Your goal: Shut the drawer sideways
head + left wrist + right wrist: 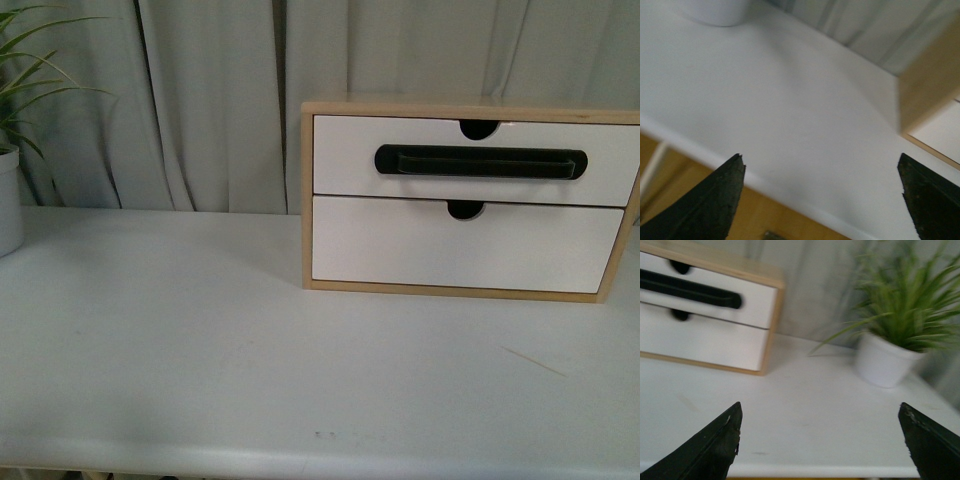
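Drawer has glossy white front, black bar handle; left tool, right tool spread apart.

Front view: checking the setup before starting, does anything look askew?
No; the handled top drawer sits closed in the wooden box; the plain drawer below sits flush.

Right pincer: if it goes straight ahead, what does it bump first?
Likely nothing close. The open right pincer aims at the gap between the box and the plant pot, over the table; the curtain behind would come first, though depth is unclear.
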Robot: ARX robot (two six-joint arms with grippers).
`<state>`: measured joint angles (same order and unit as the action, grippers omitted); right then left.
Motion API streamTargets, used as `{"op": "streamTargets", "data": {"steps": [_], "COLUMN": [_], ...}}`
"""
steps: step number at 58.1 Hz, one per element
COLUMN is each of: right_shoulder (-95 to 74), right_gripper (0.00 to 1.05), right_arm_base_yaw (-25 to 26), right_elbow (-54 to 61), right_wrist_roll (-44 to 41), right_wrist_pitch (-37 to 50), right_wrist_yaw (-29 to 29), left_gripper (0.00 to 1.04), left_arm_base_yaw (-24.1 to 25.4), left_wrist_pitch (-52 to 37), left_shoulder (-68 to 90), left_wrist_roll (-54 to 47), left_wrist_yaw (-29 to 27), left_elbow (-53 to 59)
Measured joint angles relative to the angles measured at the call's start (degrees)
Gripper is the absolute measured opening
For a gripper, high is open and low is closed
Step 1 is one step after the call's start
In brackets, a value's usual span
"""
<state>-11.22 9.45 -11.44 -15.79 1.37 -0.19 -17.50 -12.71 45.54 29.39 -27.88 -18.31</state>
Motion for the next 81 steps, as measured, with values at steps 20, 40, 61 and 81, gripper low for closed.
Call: {"op": "streamTargets", "data": {"steps": [20, 40, 61, 81], "right_shoulder": [5.66, 8.09, 10.99, 10.99], "right_gripper": [0.26, 0.01, 0.01, 0.01], "right_arm_base_yaw": [-9.01, -9.25, -9.25, -9.25], "right_elbow": [4.85, 7.85, 11.10, 11.10], "right_wrist_roll": [14.45, 15.02, 15.06, 15.06], "right_wrist_pitch": [-2.69, -1.99, -1.55, -1.55], "right_wrist_yaw": [-0.57, 0.02, -0.02, -0.02], "left_gripper": [0.28, 0.04, 0.04, 0.04], "left_arm_base_yaw": [8.85, 17.29, 17.38, 17.38], "left_wrist_pitch": [-15.98, -9.55, -4.02, 1.36], "left_shoulder": [-10.16, -20.37, -29.07, -34.47], "left_wrist_roll": [-27.50, -28.79, -28.96, -28.96], "left_wrist_yaw": [19.56, 27.47, 27.82, 27.85], "left_elbow": [12.00, 15.54, 17.88, 17.88]}}
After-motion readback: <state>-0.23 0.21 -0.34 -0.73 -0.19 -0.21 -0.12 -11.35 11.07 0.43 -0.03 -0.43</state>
